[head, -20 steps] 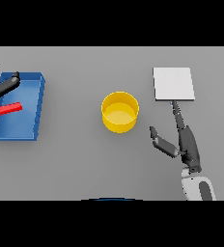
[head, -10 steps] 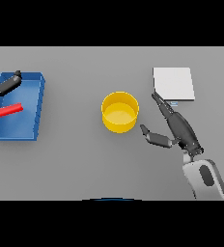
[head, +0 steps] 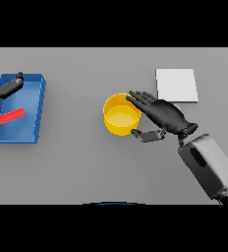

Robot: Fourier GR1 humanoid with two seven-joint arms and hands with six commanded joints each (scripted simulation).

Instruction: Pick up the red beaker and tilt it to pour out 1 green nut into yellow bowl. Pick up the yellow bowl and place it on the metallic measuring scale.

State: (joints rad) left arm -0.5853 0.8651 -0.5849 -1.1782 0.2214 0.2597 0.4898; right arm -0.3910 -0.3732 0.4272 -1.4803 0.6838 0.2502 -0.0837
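The yellow bowl [head: 120,116] stands upright at the table's middle, and I see only yellow inside it. My right hand [head: 164,116] is open at its right side, straight fingers reaching over the right rim and the thumb low beside the wall. The pale square measuring scale [head: 177,84] lies behind this hand, to the bowl's right. A red beaker [head: 7,118] lies on its side in the blue tray [head: 36,106] at far left. My left hand [head: 2,87] hovers open over the tray's back left corner, apart from the beaker. No green nut shows.
The blue tray has raised walls and sits against the view's left edge. Bare grey table stretches between the tray and the bowl and along the front. My right forearm [head: 209,165] slants in from the lower right.
My right hand has swung left from beside the scale to the bowl's right rim, its fingers now over the rim. The left hand has barely moved, but the beaker has shifted a little to the right and toward the front.
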